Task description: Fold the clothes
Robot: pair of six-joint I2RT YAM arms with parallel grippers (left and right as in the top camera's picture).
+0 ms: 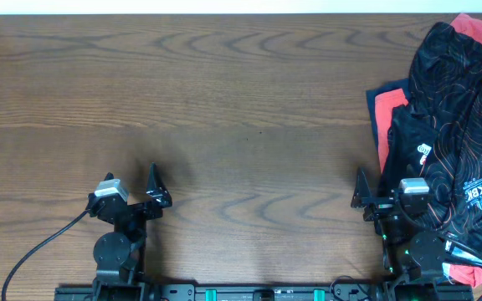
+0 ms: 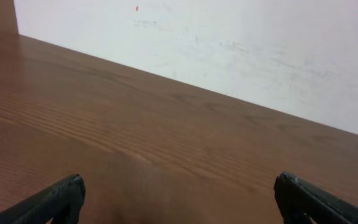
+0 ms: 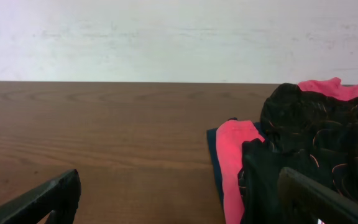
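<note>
The black jersey with thin orange swirls lies crumpled on top of a pile at the right edge of the table; white lettering shows on it. It also shows in the right wrist view. My right gripper is open and empty, raised over the table just left of the pile's near end; its right finger sits in front of the jersey in the wrist view. My left gripper is open and empty over bare wood at the front left, far from the jersey; it also shows in its wrist view.
Red garments and a navy garment lie under the jersey, sticking out at its left side and far end. The wooden table stretches left of the pile. A white wall stands behind the table's far edge.
</note>
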